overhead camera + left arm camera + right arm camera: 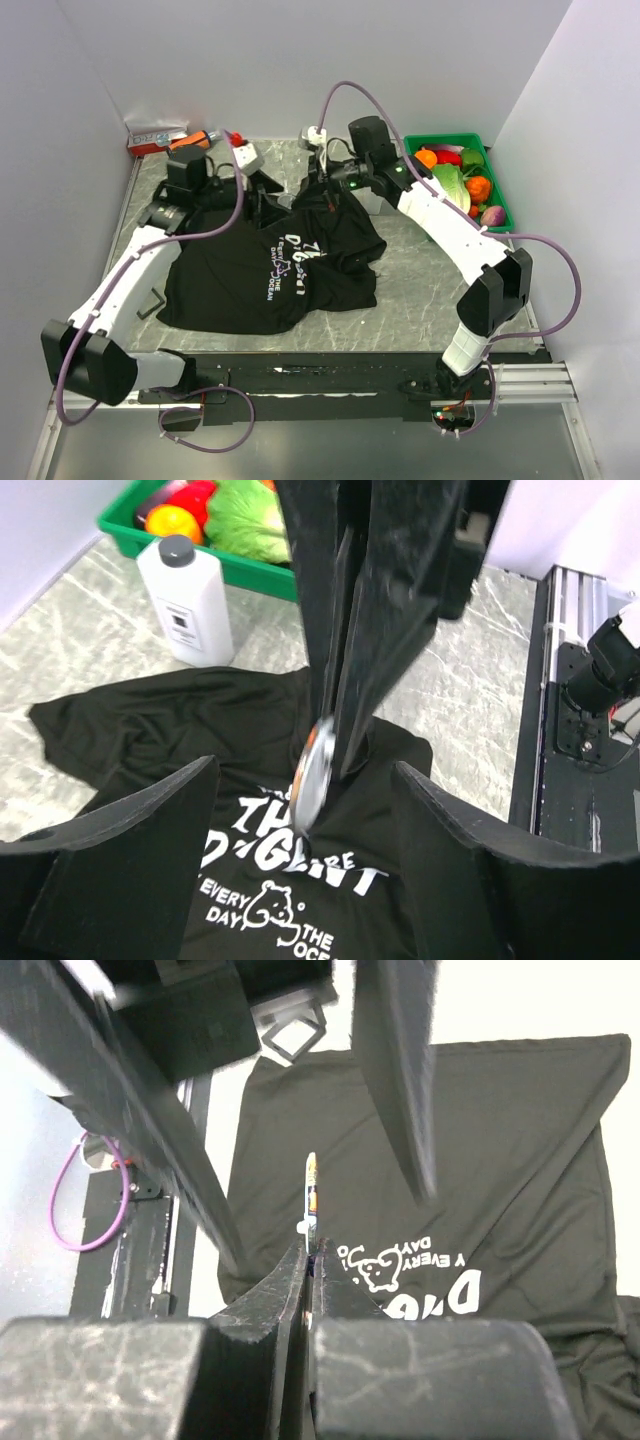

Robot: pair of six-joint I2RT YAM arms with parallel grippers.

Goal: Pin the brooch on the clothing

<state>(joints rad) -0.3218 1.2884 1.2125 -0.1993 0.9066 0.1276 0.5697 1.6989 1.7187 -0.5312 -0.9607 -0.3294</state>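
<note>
Right end effector [310, 1260] pinches brooch [311, 1195] upright, high above clothing [520, 1160] near counter [430, 290] far edge; left end effector [305, 785] spread wide, flanking the brooch.

Top external: fixed high at 6 o'clock, behind the arm bases, facing down and forward; whole tabletop [420, 290] in frame, viewed from afar.
Left wrist: high above the T-shirt [150, 730], looking down past the left pincer [305, 770] toward the green bin [120, 525] at 11 o'clock.
Right wrist: closest, sighting along the right pincer [308, 1255]; lettering [420, 1290] reads inverted.
Shared: lettering in all three views; brooch [318, 760] in both wrist views; green bin in top and left-wrist views.
</note>
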